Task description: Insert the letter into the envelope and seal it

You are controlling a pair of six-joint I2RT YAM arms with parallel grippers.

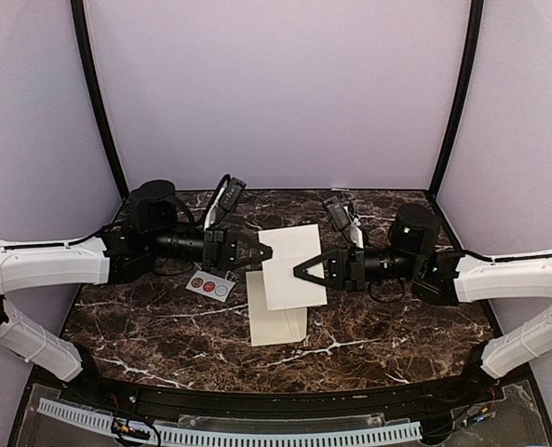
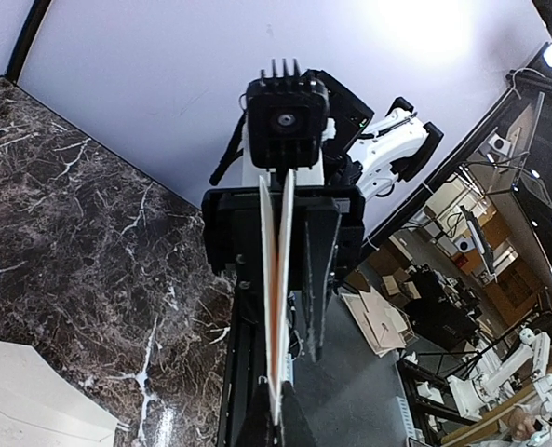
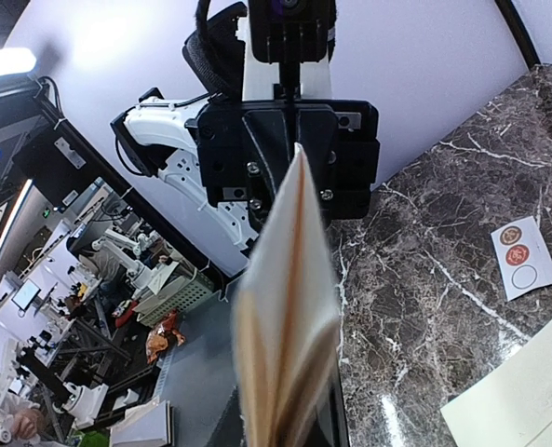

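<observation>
Letter (image 1: 289, 268), left jaws clamped on one edge, right jaws on the opposite

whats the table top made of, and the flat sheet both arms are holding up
Table top: dark brown stone look with white veins, glossy from the light glints; real marble or printed laminate, cannot tell. Held sheet: thin matte paper; edge-on in the wrist views it shows two pale layers with a tan streak between, so likely folded or layered.

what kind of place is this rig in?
Likely a robotics lab's data-collection booth: lilac walls box in a brown marble-patterned tabletop, and the wrist views show more white robot arms, monitors and cardboard boxes beyond it. The left claw and right claw pinch the cream paper letter.
</observation>
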